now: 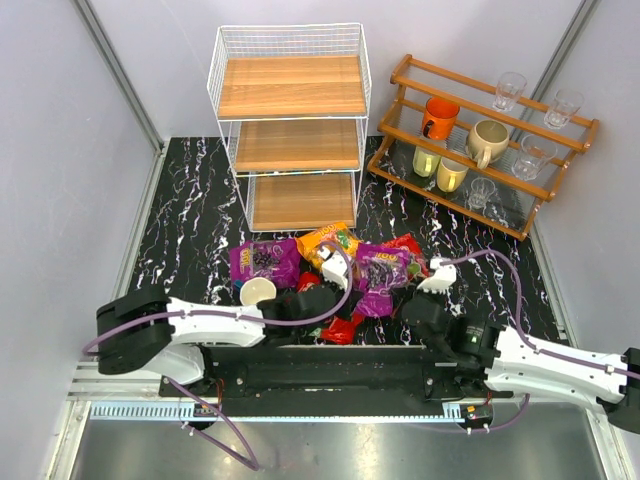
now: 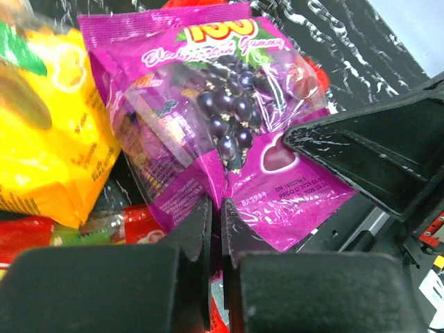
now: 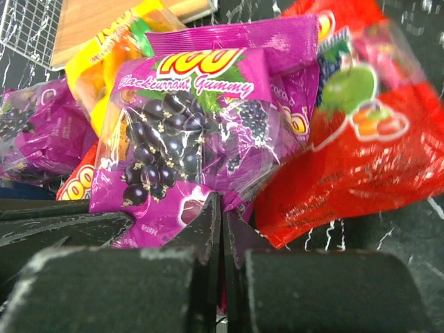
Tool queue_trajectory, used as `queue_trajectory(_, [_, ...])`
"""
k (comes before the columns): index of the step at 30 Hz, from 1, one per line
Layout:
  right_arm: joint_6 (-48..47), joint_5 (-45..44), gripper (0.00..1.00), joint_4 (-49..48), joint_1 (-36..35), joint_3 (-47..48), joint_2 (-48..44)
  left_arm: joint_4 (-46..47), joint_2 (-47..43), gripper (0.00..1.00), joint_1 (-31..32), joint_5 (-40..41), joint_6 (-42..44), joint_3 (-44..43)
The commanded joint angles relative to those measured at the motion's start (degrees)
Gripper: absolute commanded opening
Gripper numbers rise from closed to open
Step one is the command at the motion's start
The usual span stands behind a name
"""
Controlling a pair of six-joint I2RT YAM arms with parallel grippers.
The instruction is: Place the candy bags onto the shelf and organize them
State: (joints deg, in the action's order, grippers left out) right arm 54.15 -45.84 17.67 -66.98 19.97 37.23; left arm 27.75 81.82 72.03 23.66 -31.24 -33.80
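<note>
A purple candy bag (image 1: pixel 385 268) printed with blackcurrants is held up above the pile on the table, in front of the white wire shelf (image 1: pixel 290 85). My left gripper (image 2: pixel 216 208) is shut on the bottom edge of this purple bag (image 2: pixel 222 118), left of its heart window. My right gripper (image 3: pixel 223 208) pinches the same bag (image 3: pixel 187 118) to the right of that window. Below it lie an orange-yellow bag (image 1: pixel 328 240), a second purple bag (image 1: pixel 264 260) and red bags (image 1: pixel 408 245) (image 1: pixel 340 328). The shelf's three wooden tiers are bare.
A white cup (image 1: pixel 257 291) stands just left of the pile, beside my left arm. A brown stepped rack (image 1: pixel 480 140) with mugs and glasses stands at the back right. Grey walls close in the black marbled table (image 1: pixel 190 230).
</note>
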Motion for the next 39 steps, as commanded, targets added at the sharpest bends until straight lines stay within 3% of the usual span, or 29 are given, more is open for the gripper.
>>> queue_trajectory(1, [-13.0, -3.3, 0.00, -2.0, -0.4, 14.0, 0.6, -6.8, -8.5, 0.00, 0.4, -2.7, 6.4, -10.9])
queue_trajectory(8, [-35.7, -3.8, 0.00, -6.2, -0.4, 36.2, 10.6, -23.9, -12.3, 0.00, -2.1, -2.2, 15.2, -31.3])
queue_trajectory(16, [-51.4, 2.2, 0.00, -10.2, 0.2, 59.3, 21.9, -36.7, -10.6, 0.00, -9.7, -8.3, 22.2, -52.4])
queue_trajectory(23, [-51.4, 15.6, 0.00, -7.7, 10.2, 74.1, 33.7, -41.1, -9.5, 0.00, -18.3, -12.4, 25.2, -65.5])
queue_trajectory(29, [-51.5, 26.9, 0.00, -5.1, 16.0, 88.7, 46.6, -42.6, -7.6, 0.00, -28.9, -17.9, 25.9, -70.8])
queue_trajectory(39, [-48.3, 40.8, 0.00, 2.5, 24.4, 121.4, 70.2, -41.4, -0.5, 0.00, -47.1, -29.0, 23.7, -77.6])
